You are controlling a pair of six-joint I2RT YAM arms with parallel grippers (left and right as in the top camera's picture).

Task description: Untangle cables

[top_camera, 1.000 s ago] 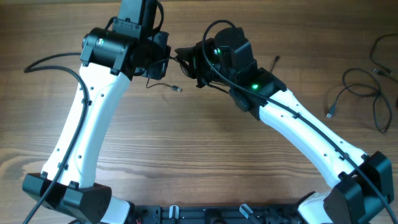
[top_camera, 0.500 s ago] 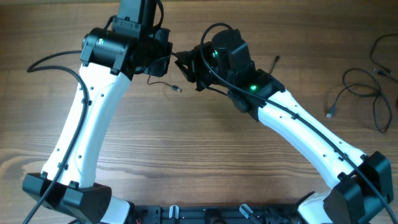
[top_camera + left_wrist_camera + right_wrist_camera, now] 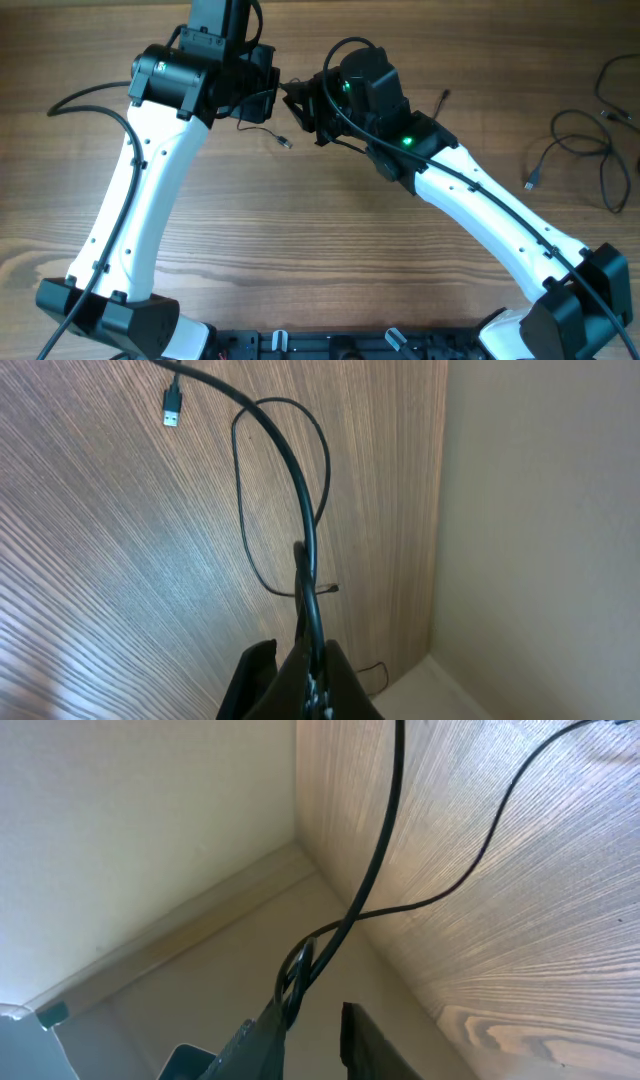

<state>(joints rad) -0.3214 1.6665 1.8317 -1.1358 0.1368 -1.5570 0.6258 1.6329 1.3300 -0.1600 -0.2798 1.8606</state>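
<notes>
Early days: left gripper [image 3: 303, 648] pinching 1 cable [image 3: 300, 490], right gripper [image 3: 318, 1020] slightly spread with a loop snagged on 1 finger [image 3: 265, 1028], far-right cables [image 3: 580, 150] untouched.

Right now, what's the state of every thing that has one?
left gripper, shut on the held cable.
right gripper, jaws slightly apart, held cable looped against one finger.
held cable, raised off the table, running between the two grippers.
loose cables, lying in slack loops at the table's right side, apart from both grippers.
</notes>
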